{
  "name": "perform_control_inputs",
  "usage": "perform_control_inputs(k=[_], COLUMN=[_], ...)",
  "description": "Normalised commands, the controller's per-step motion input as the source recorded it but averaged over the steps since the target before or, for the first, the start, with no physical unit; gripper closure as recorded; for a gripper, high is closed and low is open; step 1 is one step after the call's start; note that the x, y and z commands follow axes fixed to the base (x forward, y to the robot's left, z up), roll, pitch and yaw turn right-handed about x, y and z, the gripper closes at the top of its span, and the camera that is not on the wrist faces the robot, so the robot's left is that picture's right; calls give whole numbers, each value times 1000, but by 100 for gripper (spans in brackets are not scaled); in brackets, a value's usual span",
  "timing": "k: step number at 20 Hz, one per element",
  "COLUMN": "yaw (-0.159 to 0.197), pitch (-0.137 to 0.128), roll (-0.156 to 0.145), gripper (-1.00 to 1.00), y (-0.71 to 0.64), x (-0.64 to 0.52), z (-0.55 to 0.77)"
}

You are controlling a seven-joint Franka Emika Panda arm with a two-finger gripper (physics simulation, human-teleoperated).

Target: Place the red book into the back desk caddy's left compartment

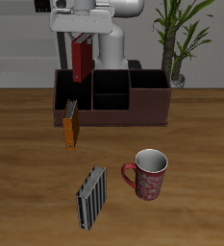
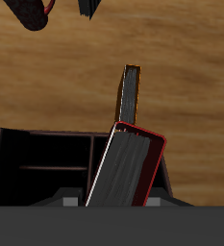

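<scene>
Gripper (image 1: 81,38): clamped on the red book (image 1: 81,60), fingers gripping its top edge. Book hangs upright straight below the gripper, upper centre-left of the exterior frame. Its lower end reaches down to the caddy (image 1: 147,106) rim, over the left compartment (image 1: 71,88); whether the bottom edge is already below the rim cannot be told from this view.

Wrist view: book (image 2: 133,168) seen end-on directly under the gripper, red cover edge wrapping a grey page block, tilted slightly. The caddy's dark cells (image 2: 41,163) show just beside it, with partitions between them.

Caddy: long dark reddish-brown box at the table's back, upper centre of the exterior frame. Small middle cells next to the left compartment, wide section at the other end.

Orange book (image 1: 70,128): thin, standing on edge on the table, touching or just beside the caddy's front corner, below the held book in the frame. Also visible in the wrist view (image 2: 130,91).

Striped book (image 1: 91,198): grey and black, lower centre-left, near the table's front edge, well apart from the caddy.

Mug (image 1: 149,174): red patterned, upright, lower centre-right, beside the striped book.

Plant (image 1: 177,38): upper right, behind the caddy.
</scene>
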Motion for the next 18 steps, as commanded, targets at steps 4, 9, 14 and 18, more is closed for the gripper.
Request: perform_control_inputs(k=[4, 9, 14, 18], yaw=[12, 17, -41, -19], pitch=[33, 20, 45, 26], roll=[-46, -26, -14, 15], gripper=[100, 100, 100, 100], y=[-263, -192, -93, 109], x=[-47, 25, 97, -53], z=[-143, -144, -169, -136])
